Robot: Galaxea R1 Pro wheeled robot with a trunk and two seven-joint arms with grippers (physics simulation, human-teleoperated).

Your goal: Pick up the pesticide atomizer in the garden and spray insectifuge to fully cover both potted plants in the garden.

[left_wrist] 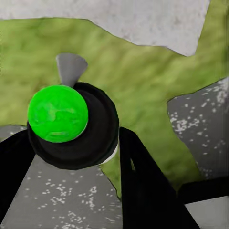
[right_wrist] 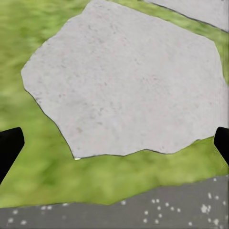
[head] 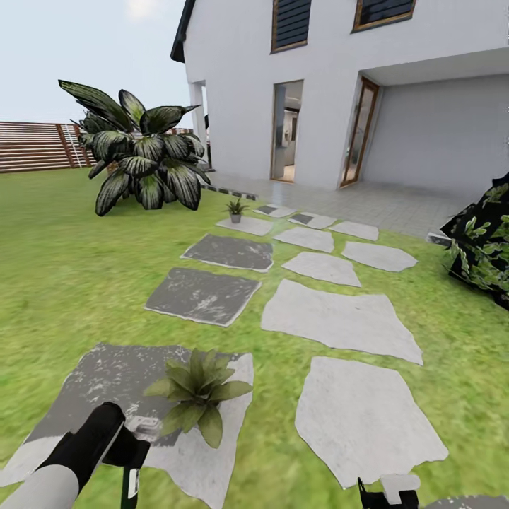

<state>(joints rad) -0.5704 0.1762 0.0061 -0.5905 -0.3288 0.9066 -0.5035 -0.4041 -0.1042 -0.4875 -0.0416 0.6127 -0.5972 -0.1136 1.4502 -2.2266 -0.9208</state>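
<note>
The stepping stones (head: 339,318) look rough, matt and speckled; the atomizer (left_wrist: 64,119) has a glossy green plastic cap; the fence (head: 32,145) is slatted brown wood.

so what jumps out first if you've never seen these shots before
The near potted plant draws the eye first, a leafy rosette on a dark stepping stone just ahead of the left gripper. In the left wrist view, the atomizer with its bright green cap sits between the black fingers. Farther off, the big striped shrub stands on the lawn, with a second small potted plant nearby.
</note>
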